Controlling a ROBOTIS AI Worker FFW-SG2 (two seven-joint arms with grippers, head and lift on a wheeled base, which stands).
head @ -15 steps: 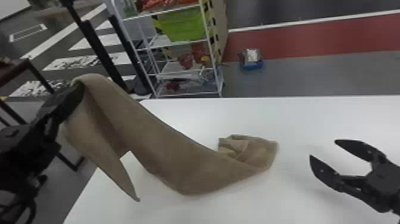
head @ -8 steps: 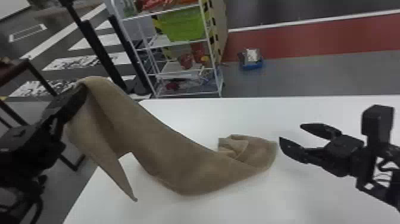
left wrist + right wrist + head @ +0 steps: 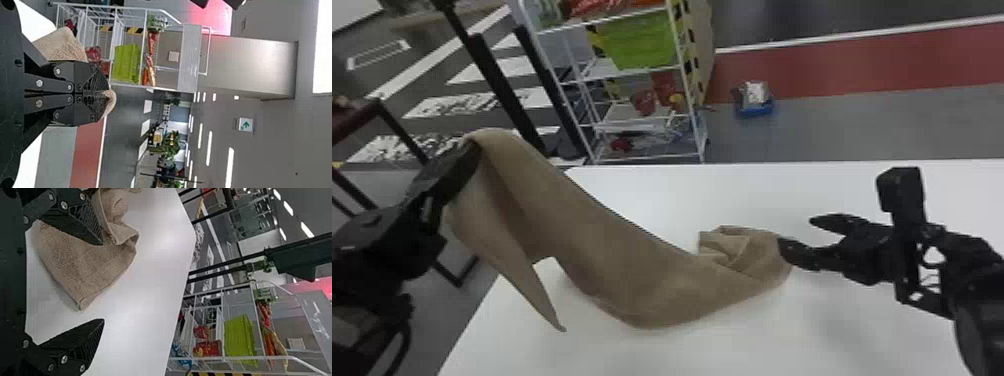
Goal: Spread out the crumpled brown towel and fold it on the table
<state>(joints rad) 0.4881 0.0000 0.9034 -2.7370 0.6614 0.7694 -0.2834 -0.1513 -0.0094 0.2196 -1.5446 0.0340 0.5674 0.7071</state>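
Note:
My left gripper (image 3: pixel 474 150) is shut on one end of the brown towel (image 3: pixel 632 265), held up above the table's left side. From there the cloth slopes down to the right, a pointed corner hanging beside it, and its far end lies crumpled on the table. At that crumpled end my right gripper (image 3: pixel 797 237) is spread, its nearer fingertip at or over the towel's right edge. In the left wrist view, the gripper (image 3: pixel 96 94) has towel (image 3: pixel 111 102) pinched at its tips. In the right wrist view, the towel (image 3: pixel 86 266) lies partly between the parted fingers of the gripper (image 3: pixel 103 282).
The white table (image 3: pixel 832 330) extends under the towel and past it on both sides. Beyond its back edge stand a white wire rack (image 3: pixel 632 157) with a green bin (image 3: pixel 644 42) and a small blue box (image 3: pixel 754 107) on the floor.
My right gripper has come leftward from the right side to the towel's crumpled end, still spread. The left gripper and the raised towel have barely shifted.

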